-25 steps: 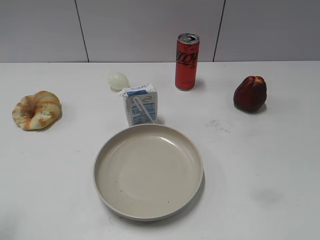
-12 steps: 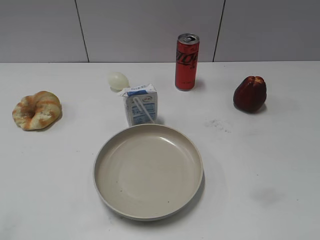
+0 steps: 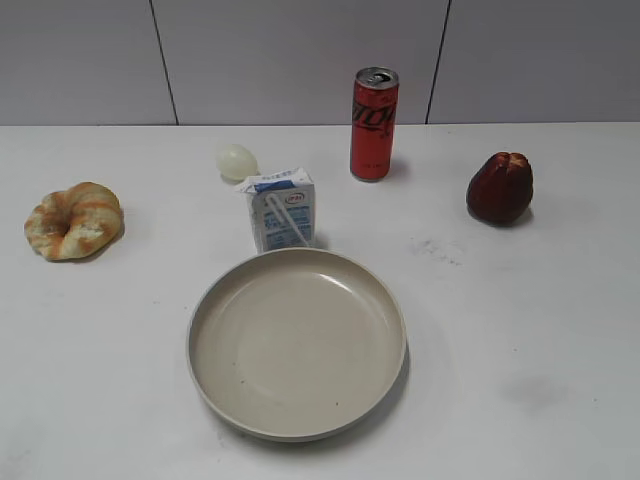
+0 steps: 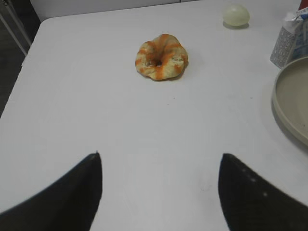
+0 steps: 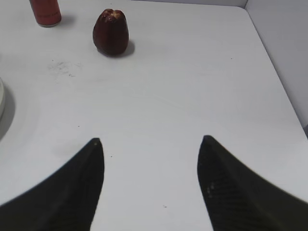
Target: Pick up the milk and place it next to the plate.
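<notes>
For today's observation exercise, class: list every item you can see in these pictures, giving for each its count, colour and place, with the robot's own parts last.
milk: one, white and blue carton, upright just behind the plate
plate: one, beige, front centre
can: one, red, upright at the back
egg: one, pale, behind the milk
bread: one, tan with orange streaks, far left
fruit: one, dark red, right
table: one, white
left gripper: black, open, empty
right gripper: black, open, empty
</notes>
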Tool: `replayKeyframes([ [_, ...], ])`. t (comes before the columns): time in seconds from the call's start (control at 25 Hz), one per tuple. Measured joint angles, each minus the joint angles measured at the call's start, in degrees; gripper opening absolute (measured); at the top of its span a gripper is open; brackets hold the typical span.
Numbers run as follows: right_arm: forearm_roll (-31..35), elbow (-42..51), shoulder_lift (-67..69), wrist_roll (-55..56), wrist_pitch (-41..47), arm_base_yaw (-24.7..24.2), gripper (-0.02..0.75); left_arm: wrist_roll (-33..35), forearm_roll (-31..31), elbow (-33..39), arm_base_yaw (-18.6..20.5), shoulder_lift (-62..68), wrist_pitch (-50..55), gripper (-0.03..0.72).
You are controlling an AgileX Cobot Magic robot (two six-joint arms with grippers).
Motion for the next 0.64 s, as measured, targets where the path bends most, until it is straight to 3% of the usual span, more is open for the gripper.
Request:
replayKeyframes([
  [0.64,0.0,0.0,0.0,0.0,0.0,0.0,0.467,-0.22,0.0,0.0,0.0,0.0,0.0,0.568],
])
